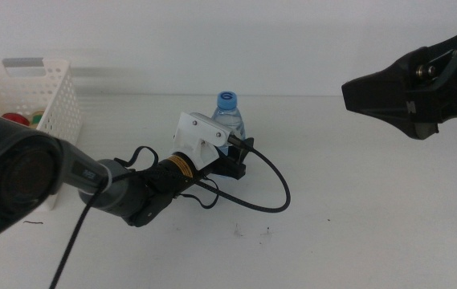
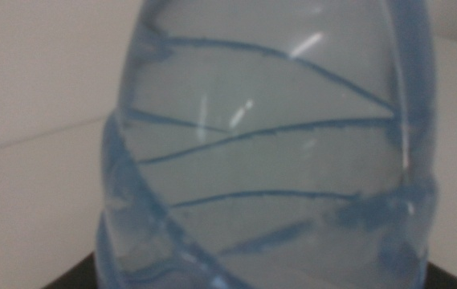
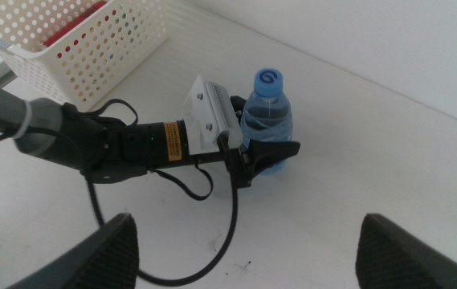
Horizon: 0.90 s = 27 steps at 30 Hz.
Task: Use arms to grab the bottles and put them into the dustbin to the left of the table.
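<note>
Right, my left gripper (image 1: 240, 156) is low at the table's middle, and its dark jaws stand one on each side of the water bottle's (image 1: 229, 119) base. In the right wrist view I can see those jaws (image 3: 270, 154) spread around the bottle's (image 3: 267, 116) lower body; whether they press on the plastic or only flank it, I cannot tell. My left wrist camera is filled by the clear ribbed bottle wall (image 2: 268, 152), so it sits right between the jaws, very close to the lens.

The bottle stands upright on the white table (image 1: 357, 233), long axis vertical, blue cap (image 1: 226, 99) pointing straight up. In the middle view it rises at about twelve o'clock from my left gripper's tips, with my white wrist housing (image 1: 200, 136) just beside it at about nine o'clock.

My left arm (image 1: 132, 189) runs back between eight and nine o'clock, its black cable (image 1: 276, 189) looping on the table at about four o'clock from the gripper.

The dustbin (image 1: 55, 104), a white perforated basket, sits well apart at ten o'clock, with red and green showing inside it (image 1: 21, 120).

My right gripper (image 1: 389, 96) hangs high at two o'clock, well apart from the bottle, its jaws spread wide and holding nothing.
</note>
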### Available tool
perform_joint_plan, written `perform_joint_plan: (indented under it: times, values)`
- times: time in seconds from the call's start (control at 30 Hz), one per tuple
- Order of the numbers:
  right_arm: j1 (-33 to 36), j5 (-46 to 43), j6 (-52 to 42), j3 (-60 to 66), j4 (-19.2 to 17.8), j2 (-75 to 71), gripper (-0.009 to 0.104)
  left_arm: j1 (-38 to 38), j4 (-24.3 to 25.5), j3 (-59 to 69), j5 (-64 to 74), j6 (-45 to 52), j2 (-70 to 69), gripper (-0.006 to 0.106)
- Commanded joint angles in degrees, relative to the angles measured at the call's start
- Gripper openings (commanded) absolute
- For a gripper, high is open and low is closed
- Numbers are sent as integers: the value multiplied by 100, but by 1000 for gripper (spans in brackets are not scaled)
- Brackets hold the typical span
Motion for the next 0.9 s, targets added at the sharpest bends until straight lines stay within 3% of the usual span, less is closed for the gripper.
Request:
perform_joint_plan:
  times: [0.0, 0.3, 0.47, 0.67, 0.87]
  values:
    - [-51, -31, -13, -32, -41, -28, 92, 5, 241, 144, 39, -107, -398, 29]
    - [-51, -31, -13, -32, -41, -28, 92, -8, 156, 1137, 1334, -140, -2574, 32]
    - [-51, -31, -13, -32, -41, -28, 92, -18, 693, 1218, 2498, -826, -3769, 32]
    - [-51, -31, -13, -32, -41, -28, 92, -16, 731, 1218, 3710, -1153, -5053, 32]
    - [-51, -31, -13, -32, -41, -28, 92, 103, 534, 432, 6215, -1510, -5641, 32]
